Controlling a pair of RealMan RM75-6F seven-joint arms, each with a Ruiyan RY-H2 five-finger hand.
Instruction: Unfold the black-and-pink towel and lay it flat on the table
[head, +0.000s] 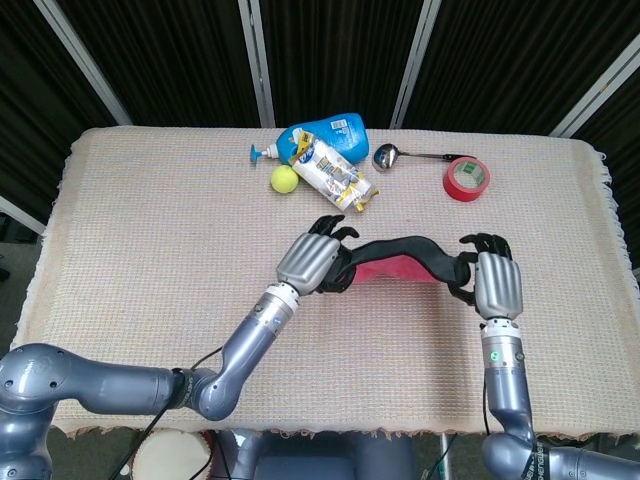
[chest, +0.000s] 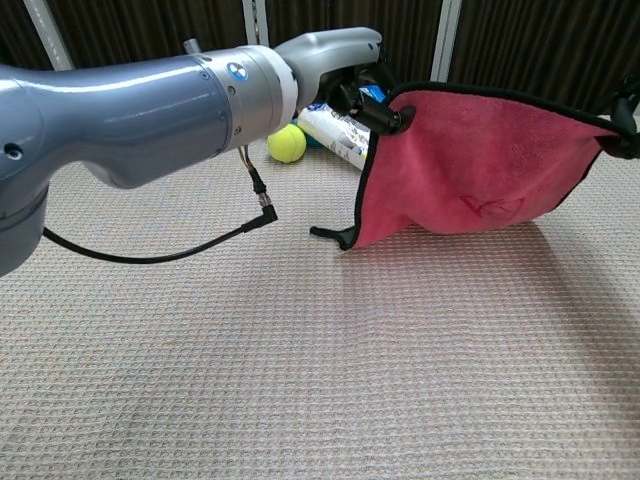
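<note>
Two hands grip the towel (chest: 470, 165) by its top corners: left hand (head: 312, 262) at 9 o'clock, right hand (head: 495, 282) at 3 o'clock. Its top edge runs between them; its lower edge appears to brush the worktop (head: 150, 230) centre.

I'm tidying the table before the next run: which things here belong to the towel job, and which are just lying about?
Part of the job:
- towel, hanging spread between both hands
- left robot hand, holding one corner
- right robot hand, holding the other corner

Just lying about:
- blue bottle
- snack packet
- yellow ball
- ladle
- red tape roll
</note>
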